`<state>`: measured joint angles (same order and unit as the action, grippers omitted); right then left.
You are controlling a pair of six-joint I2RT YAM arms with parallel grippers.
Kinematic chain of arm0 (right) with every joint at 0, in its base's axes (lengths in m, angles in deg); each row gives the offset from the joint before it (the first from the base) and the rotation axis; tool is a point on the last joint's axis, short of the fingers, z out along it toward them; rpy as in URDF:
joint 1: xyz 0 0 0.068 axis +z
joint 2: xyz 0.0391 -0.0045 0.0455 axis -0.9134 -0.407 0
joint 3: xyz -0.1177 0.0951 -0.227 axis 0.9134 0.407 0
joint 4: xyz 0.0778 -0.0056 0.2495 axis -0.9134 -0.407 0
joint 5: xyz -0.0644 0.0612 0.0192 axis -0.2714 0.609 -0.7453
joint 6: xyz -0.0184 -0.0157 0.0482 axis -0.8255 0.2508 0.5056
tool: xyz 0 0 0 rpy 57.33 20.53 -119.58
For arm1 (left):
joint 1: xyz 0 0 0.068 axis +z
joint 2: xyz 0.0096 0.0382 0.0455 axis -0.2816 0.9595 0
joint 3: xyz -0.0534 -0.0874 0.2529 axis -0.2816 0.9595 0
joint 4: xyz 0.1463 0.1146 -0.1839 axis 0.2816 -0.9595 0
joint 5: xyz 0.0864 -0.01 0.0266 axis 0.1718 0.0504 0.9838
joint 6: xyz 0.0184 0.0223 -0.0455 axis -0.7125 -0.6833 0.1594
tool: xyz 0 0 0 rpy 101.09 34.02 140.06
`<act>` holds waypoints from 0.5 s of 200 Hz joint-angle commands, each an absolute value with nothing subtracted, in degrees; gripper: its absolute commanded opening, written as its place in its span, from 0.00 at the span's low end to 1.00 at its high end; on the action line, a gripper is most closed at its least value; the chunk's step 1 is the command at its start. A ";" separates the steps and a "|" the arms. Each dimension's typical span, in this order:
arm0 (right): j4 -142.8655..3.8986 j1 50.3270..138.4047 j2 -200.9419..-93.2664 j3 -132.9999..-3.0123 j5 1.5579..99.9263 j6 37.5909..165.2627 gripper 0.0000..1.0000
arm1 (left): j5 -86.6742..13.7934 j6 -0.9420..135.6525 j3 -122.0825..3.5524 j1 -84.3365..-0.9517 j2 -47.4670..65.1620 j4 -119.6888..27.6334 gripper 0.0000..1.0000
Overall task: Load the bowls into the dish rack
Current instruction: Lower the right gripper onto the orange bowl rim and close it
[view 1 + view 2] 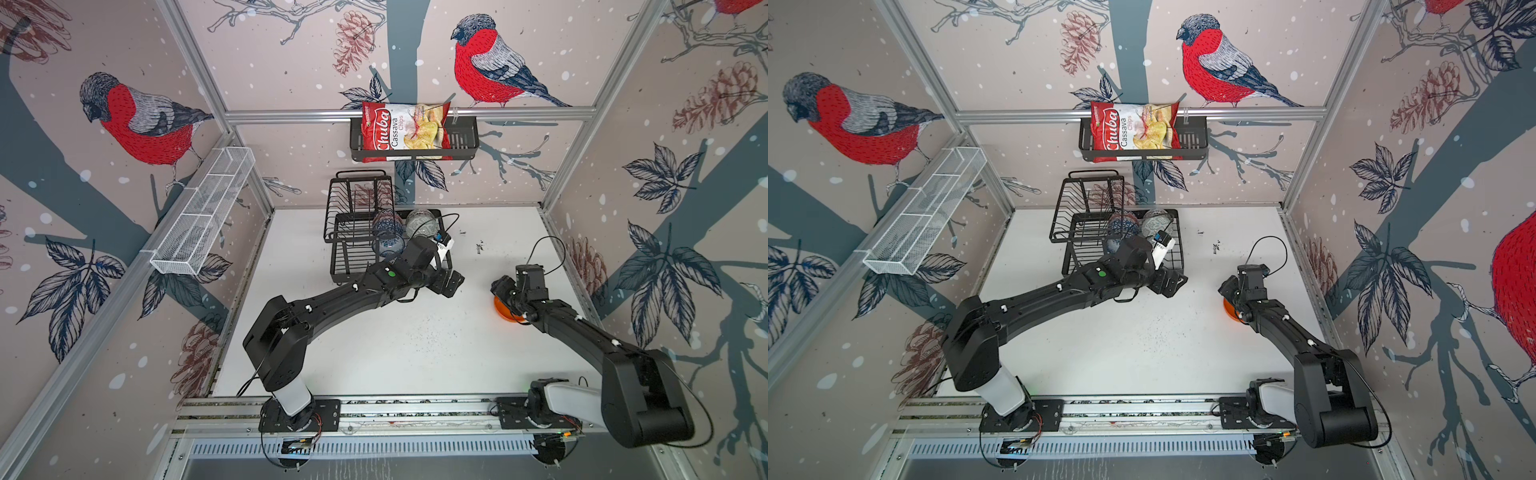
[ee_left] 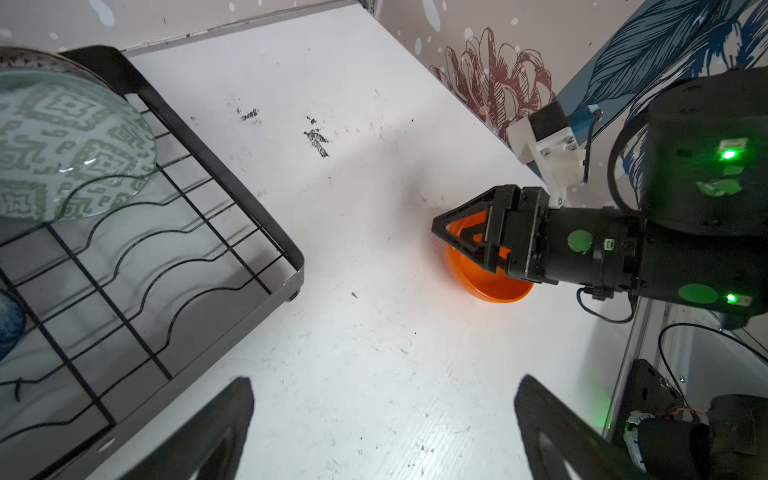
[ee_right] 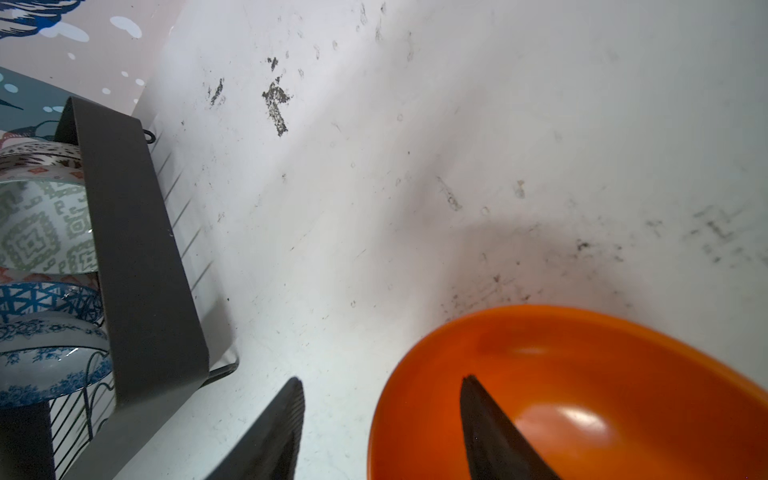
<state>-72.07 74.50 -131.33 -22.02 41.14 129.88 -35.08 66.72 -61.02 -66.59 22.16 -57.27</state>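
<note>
- Right tool (image 3: pixel 382 379): straddling the rim of the orange bowl (image 3: pixel 602 374). One finger is hanging inside and the other is standing outside with a gap showing. The jaws are parted and not gripping.
- Orange bowl: sitting upright on the tabletop (image 1: pixel 374 353), on the right side, well apart from the dish rack (image 3: pixel 133 249).
- Left tool (image 2: pixel 384 380): hovering released with fingers spread wide, holding nothing, above bare tabletop just beside the rack's corner.
- Dish rack: standing at the tabletop's back centre. It is holding a grey-green patterned bowl (image 2: pixel 62 145), a blue geometric bowl (image 3: pixel 45 299) and a blue floral bowl (image 3: pixel 45 365), all propped on edge.
- Black basket (image 1: pixel 461 141): hanging on the back wall, carrying a chips bag (image 1: pixel 403 131).
</note>
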 commanded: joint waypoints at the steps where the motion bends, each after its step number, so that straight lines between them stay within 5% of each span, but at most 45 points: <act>1: -72.01 73.72 -133.78 -21.94 41.82 127.48 0.54 | -37.38 68.24 -60.32 -66.45 21.35 -52.75 0.98; 100: -70.88 77.22 -138.02 -23.64 43.00 126.83 0.20 | -35.68 66.97 -61.31 -66.18 19.88 -54.53 0.98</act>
<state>-68.42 75.50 -136.99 -23.16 41.51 125.83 -35.98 67.26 -60.93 -66.44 20.72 -55.59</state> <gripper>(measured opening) 0.224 0.981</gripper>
